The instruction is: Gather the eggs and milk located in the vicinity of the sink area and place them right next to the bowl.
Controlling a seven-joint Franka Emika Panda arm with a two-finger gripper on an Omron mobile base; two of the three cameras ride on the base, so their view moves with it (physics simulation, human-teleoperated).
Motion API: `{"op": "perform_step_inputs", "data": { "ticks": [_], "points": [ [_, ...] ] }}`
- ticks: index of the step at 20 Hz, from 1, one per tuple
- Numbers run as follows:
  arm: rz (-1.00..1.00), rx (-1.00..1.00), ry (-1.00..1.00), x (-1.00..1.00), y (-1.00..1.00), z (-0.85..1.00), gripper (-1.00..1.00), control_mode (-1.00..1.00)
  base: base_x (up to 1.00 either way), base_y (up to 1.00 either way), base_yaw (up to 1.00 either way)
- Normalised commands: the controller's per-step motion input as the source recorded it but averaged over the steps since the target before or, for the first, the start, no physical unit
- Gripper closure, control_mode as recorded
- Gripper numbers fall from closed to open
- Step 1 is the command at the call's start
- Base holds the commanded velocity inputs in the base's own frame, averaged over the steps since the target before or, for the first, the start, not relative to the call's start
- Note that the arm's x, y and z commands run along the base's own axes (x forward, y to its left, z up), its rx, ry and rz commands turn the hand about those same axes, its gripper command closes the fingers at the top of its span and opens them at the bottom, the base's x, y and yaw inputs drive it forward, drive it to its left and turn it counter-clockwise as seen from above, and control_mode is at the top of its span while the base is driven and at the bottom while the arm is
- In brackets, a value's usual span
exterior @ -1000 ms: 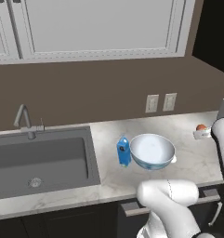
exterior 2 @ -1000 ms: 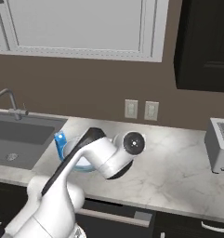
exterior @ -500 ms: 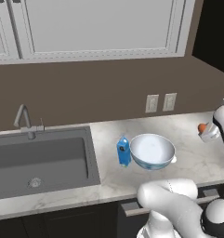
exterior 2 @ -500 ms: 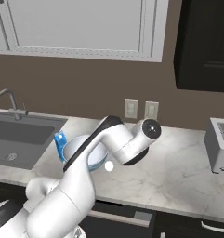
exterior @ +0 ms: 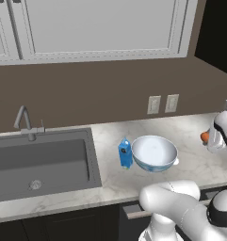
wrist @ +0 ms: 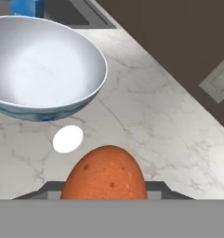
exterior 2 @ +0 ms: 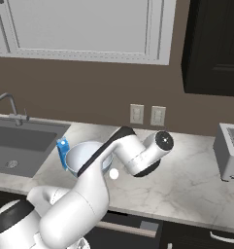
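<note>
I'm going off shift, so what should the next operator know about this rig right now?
Claw: shut on a brown egg, held over the counter to the right of the bowl.
Milk: upright by the bowl, on its sink side.
White egg: lying on the counter close to the bowl.
Done: milk and white egg look placed.
Left: set the brown egg down beside the bowl and open the claw.

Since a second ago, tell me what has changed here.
The arm's elbow swung right, unmasking the white egg beside the bowl. The gripper kept its grip on the brown egg. Milk, bowl and sink stayed put.
</note>
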Motion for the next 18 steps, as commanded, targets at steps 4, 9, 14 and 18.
{"op": "perform_step_inputs", "data": {
  "ticks": [4,9,14,18],
  "points": [
    [0.22,0.0,-0.04,0.0,0.09,-0.25,1.0,-1.0,0.0,0.0,0.0],
    [0.21,0.0,0.01,0.0,0.14,-0.15,1.0,-1.0,0.0,0.0,0.0],
    [0.08,0.0,0.0,0.09,0.08,-0.05,1.0,-1.0,0.0,0.0,0.0],
    [0.0,0.0,0.0,0.09,0.12,-0.09,1.0,-1.0,0.0,0.0,0.0]
  ]
}}
